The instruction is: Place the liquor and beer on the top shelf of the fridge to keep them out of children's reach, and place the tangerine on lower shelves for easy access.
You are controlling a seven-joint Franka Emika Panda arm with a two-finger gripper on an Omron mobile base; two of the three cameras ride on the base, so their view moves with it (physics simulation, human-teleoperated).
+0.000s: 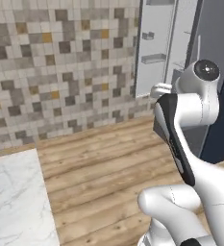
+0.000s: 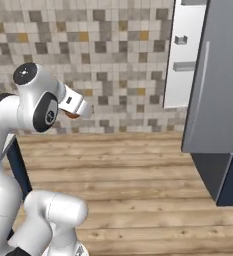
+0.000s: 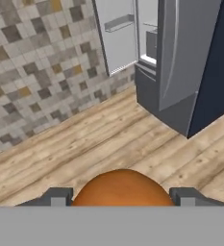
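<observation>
The tangerine, round and orange, sits between my gripper's two dark finger tips, which are shut on it. From the right base view a sliver of the tangerine shows under the white hand. The grey fridge stands ahead on the right, a good way off across the floor. Its left door is swung open with bins on it. A narrow slice of pale interior shows between the doors; I cannot tell the shelves apart. The liquor and beer are out of view.
A mosaic tile wall runs behind the wood floor. A white marble counter lies at the lower left. A dark navy panel flanks the fridge on its right. The fridge's right door stands partly open.
</observation>
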